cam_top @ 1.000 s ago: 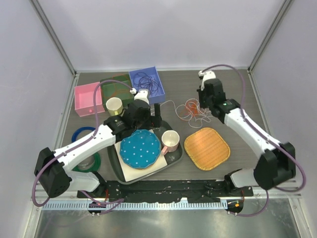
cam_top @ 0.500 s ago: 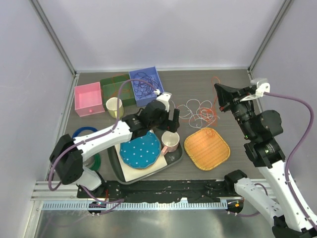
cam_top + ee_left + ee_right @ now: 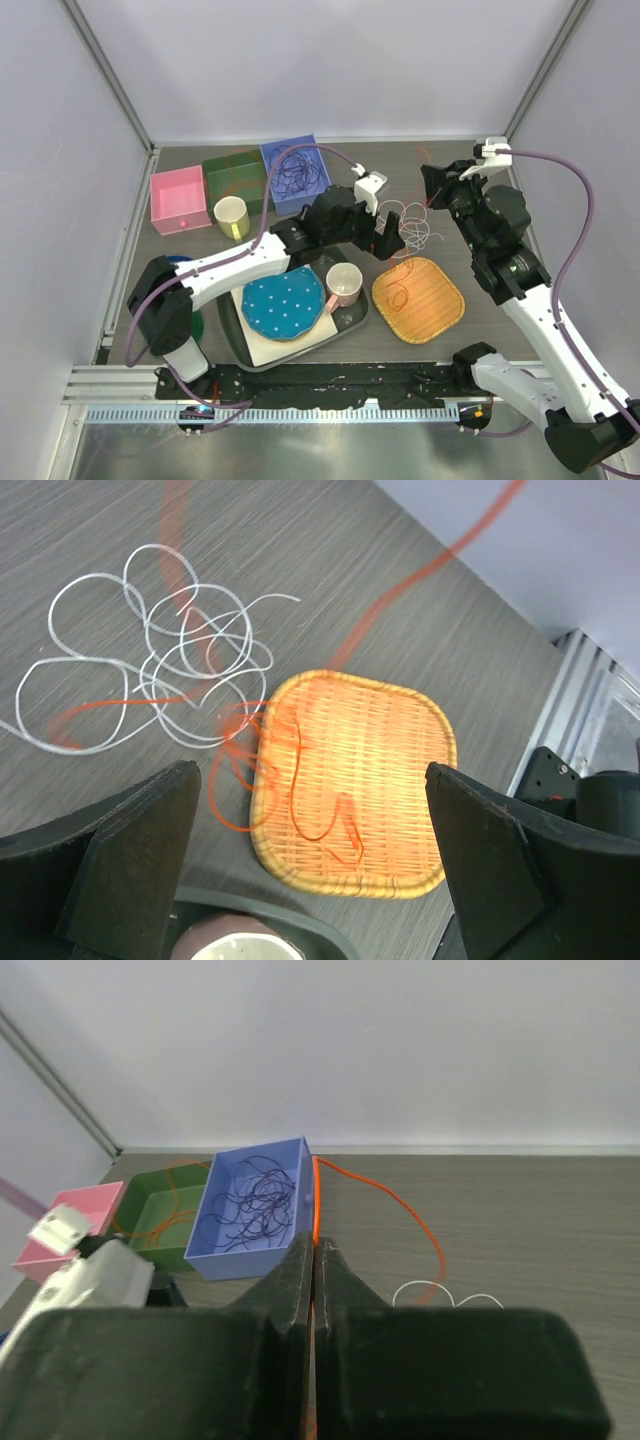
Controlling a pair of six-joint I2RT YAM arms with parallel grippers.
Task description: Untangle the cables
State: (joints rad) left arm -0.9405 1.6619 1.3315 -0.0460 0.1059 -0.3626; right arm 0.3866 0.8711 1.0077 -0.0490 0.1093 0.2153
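Dangling orange cable (image 3: 175, 520) now over basket (image 3: 390, 750)

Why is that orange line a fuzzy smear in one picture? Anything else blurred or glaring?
Left wrist view: the thin orange cable is smeared, probably too near the lens, while the white cable loops are sharp; the woven orange tray looks washed out at its centre. Right wrist view: the right gripper is a dark, soft-edged mass. Top view: even light, faint shadows.

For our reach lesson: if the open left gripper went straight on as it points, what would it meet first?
Probably the thin orange cable looped on the square woven orange tray, then the tray itself; the left gripper hangs well above the table.
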